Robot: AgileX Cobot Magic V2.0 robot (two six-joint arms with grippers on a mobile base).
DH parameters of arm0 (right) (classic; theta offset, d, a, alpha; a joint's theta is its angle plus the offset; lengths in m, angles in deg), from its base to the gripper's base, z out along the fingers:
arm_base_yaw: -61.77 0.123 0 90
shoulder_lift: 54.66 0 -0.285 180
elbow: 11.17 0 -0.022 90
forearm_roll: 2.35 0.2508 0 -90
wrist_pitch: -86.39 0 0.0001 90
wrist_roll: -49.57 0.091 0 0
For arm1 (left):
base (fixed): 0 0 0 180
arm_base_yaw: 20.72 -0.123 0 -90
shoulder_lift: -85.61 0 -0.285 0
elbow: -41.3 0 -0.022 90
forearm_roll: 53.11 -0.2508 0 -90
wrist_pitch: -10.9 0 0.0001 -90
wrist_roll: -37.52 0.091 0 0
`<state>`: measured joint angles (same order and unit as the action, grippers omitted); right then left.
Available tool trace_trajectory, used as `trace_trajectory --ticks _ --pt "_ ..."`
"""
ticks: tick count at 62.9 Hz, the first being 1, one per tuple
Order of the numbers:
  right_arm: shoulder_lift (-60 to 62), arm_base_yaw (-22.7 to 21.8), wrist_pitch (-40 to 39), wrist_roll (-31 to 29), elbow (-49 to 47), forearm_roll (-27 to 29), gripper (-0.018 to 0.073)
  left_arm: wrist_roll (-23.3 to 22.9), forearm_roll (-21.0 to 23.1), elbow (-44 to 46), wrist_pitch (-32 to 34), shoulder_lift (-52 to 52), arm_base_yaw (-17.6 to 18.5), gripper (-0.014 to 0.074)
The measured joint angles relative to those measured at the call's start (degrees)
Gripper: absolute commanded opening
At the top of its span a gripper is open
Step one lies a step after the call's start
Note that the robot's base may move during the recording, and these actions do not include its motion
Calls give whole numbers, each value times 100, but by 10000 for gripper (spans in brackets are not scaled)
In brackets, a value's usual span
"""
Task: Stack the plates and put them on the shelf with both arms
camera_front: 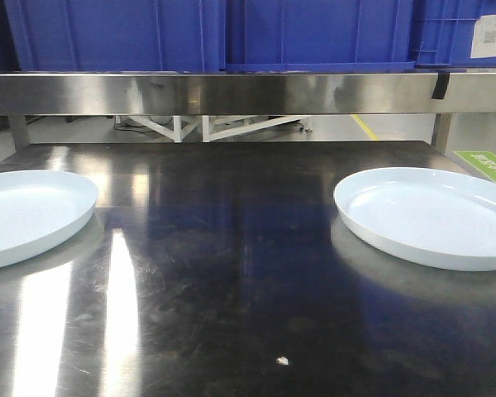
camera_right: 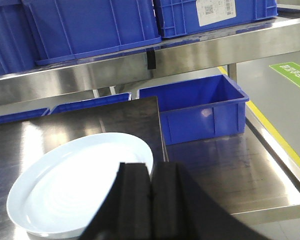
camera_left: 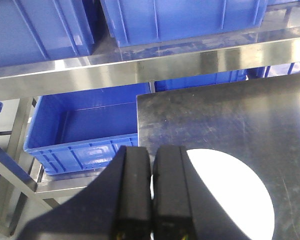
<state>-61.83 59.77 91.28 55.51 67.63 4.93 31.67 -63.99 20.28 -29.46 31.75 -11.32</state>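
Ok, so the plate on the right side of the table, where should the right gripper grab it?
Probably the raised rim at the near right edge of the plate, coming in low from that side. It lies flat and shallow on the table, so only the rim offers purchase. The right gripper is shut and must open first.
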Motion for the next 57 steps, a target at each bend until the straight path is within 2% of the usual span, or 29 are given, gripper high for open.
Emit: trace_trajectory --ticks 57 --pt "0 0 -45 0 0 0 57 0 -168 10 368 0 0 91"
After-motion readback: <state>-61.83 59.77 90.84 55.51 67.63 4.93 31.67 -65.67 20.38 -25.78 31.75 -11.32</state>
